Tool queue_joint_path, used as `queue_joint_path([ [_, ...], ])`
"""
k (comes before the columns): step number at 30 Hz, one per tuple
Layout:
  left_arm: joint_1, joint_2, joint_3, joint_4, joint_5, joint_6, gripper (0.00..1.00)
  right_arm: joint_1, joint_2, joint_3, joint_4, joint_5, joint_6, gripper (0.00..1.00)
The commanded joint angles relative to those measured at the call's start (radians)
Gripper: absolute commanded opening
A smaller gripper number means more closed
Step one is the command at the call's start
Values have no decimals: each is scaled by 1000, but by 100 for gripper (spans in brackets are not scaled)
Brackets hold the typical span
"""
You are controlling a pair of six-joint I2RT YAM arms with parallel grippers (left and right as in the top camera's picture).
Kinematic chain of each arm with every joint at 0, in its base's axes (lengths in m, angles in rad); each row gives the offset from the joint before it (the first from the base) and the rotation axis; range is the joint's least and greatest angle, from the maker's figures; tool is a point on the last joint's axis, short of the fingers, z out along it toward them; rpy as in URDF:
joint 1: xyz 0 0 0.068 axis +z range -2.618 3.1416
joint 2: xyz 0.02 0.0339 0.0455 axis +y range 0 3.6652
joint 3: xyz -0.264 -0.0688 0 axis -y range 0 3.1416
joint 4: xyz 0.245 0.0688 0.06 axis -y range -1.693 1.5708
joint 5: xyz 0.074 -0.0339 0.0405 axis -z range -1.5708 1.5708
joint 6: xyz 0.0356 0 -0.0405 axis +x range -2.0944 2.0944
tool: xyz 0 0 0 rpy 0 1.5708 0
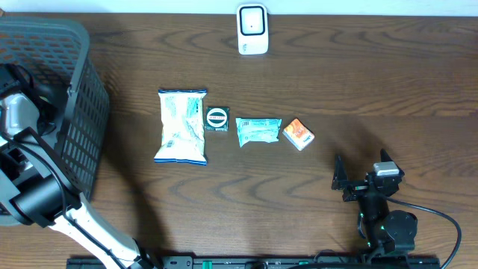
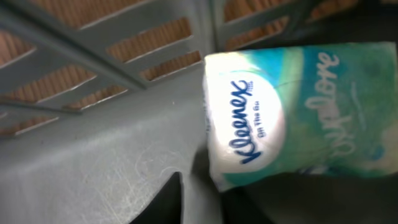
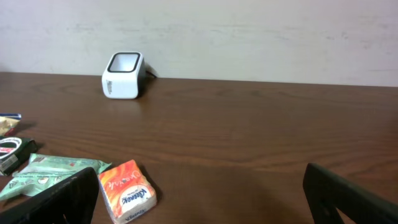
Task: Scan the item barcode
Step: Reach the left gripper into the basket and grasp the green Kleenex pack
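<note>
Left edge of table (image 1: 373, 75): Kleenex pack (image 2: 280, 112) lies inside basket (image 1: 78, 112), by its wall. Whether left gripper (image 1: 30, 93) is clamped on it cannot be told. A slack hold could be lost on lifting, well short of scanner (image 1: 252, 30) at far edge. Fingers of right gripper (image 3: 199, 186) are kept apart, empty.

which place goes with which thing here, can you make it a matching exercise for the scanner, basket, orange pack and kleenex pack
1 scanner
2 basket
3 orange pack
4 Kleenex pack

a right end of the row
b inside the basket
c far edge of the table, middle
d left edge of the table

Pairs: 1-c, 2-d, 3-a, 4-b
</note>
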State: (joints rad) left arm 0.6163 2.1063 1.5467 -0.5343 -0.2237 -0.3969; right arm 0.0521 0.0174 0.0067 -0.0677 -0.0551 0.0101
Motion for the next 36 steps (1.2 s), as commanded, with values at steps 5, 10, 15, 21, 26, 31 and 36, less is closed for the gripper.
queue_joint_path([
  [5,2,-41,-3,-14,-13,-4,8,8,-4,-1,-4,-4,-4,99],
  [10,2,-91,-3,-13,-13,-4,8,8,-4,-1,-4,-4,-4,99],
  [15,2,-99,-3,10,-7,-4,23,8,-4,-1,-4,-4,-4,99],
  [21,2,-80,-3,80,-5,79,61,8,-4,-1,-4,-4,-4,99],
  [26,2,-42,-3,139,63,265,61,8,-4,-1,-4,-4,-4,99],
  [31,2,-5,-3,142,94,311,61,8,-4,-1,-4,-4,-4,99],
  [36,2,0,-4,140,112,311,61,8,-4,-1,-4,-4,-4,99],
])
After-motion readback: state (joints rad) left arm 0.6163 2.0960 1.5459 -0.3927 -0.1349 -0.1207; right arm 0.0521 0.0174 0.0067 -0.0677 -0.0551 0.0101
